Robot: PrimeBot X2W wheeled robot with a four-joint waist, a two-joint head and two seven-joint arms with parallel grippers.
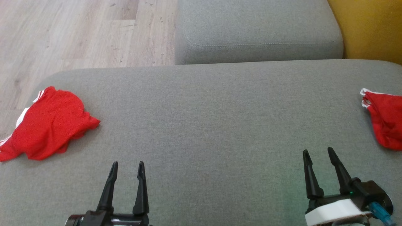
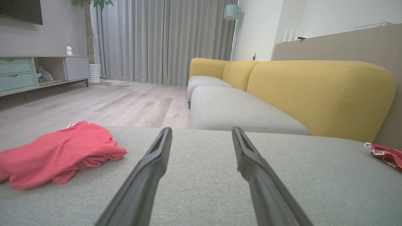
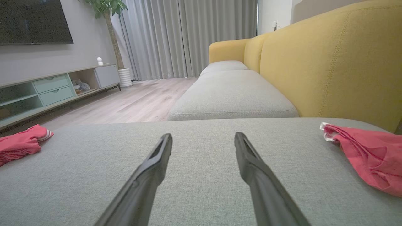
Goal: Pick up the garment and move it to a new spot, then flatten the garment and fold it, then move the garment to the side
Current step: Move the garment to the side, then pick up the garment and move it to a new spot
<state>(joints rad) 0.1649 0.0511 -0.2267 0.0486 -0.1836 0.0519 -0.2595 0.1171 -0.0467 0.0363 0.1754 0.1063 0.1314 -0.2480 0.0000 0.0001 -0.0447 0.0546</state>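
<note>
Two red garments with white trim lie on the grey sofa seat (image 1: 201,119). One garment (image 1: 47,124) (image 2: 59,153) (image 3: 20,142) sits crumpled at the seat's left edge; the other garment (image 1: 384,121) (image 2: 386,155) (image 3: 367,153) lies bunched at the right edge. My left gripper (image 1: 127,166) (image 2: 201,131) hovers open low over the seat, right of the left garment, holding nothing. Over at the lower right my right gripper (image 1: 318,153) (image 3: 202,138) is also open and empty, left of the right garment.
A second grey seat cushion (image 1: 257,31) lies beyond the seat, with a yellow backrest (image 1: 367,28) to the right. Wooden floor (image 1: 78,34) runs along the left. A TV cabinet (image 3: 47,91), a potted plant (image 3: 110,18) and curtains (image 3: 188,34) stand far off.
</note>
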